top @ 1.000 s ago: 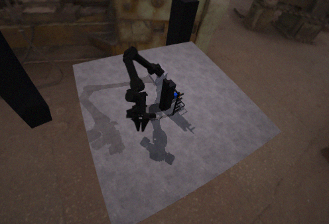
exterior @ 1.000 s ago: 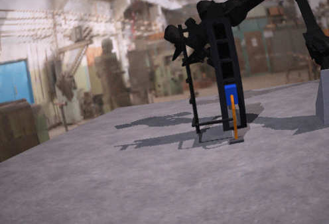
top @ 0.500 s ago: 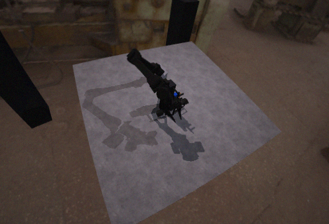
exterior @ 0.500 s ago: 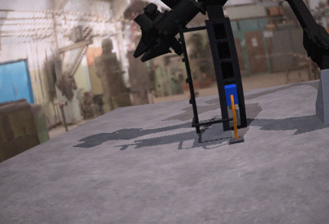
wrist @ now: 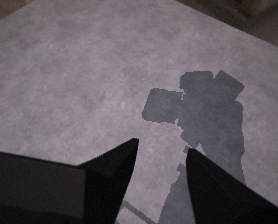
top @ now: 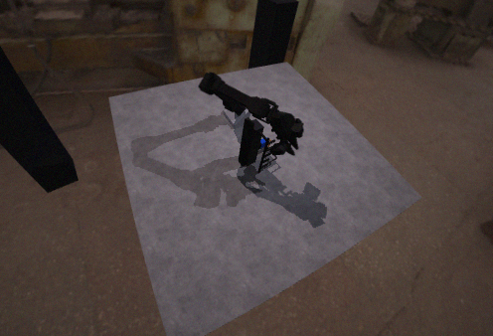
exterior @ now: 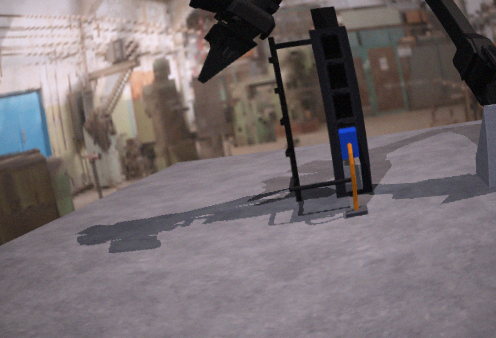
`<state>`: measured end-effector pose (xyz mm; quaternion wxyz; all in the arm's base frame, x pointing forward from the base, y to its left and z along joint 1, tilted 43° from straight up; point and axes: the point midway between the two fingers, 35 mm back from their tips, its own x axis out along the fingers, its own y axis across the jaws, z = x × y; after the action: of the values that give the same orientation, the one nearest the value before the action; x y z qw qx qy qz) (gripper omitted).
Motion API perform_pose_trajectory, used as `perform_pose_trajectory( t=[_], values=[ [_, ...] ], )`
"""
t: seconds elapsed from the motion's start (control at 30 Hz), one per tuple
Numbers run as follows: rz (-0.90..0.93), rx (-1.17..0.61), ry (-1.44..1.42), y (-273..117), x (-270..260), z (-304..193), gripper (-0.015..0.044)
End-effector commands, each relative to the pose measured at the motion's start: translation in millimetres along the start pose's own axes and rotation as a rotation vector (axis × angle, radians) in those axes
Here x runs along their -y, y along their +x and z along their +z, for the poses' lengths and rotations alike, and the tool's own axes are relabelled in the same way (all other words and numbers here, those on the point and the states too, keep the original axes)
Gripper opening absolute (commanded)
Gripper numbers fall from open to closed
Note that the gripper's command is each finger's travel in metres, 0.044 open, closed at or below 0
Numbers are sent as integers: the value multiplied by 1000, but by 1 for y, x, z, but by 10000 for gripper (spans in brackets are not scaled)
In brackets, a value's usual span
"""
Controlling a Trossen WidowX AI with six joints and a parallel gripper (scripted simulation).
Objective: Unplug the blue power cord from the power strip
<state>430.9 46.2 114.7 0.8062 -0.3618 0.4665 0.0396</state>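
Observation:
The dark power strip [top: 248,144] [exterior: 325,90] stands upright, with a column of square sockets. The blue plug [top: 263,141] [exterior: 348,142] sits in the lowest part of that column. An orange bar or cord [exterior: 353,180] runs from the plug down to the tabletop; I cannot tell what it is. My gripper [top: 294,151] [exterior: 204,77] [wrist: 162,149] is part-way open with nothing between its fingers. It points down and is clear of the plug and strip, to the left of the strip and higher than the plug in the exterior view. The wrist view shows neither plug nor strip.
A thin black frame [top: 264,154] [exterior: 282,105] with short pegs stands beside the strip, on the gripper's side. A small grey block [exterior: 356,211] lies at the foot of the orange bar. My arm reaches over the strip from its grey base [exterior: 487,150].

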Motion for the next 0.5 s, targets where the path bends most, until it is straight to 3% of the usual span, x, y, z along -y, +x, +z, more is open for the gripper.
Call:
perform_pose_trajectory(
  t=[0.0, 0.23, 0.47],
  values=[
    [89, -116, -217, 8, -47, -23, 160],
    [179, -291, -512, 10, -79, -63, 160],
    [361, -678, -1054, -12, -105, -146, 160]
  ],
)
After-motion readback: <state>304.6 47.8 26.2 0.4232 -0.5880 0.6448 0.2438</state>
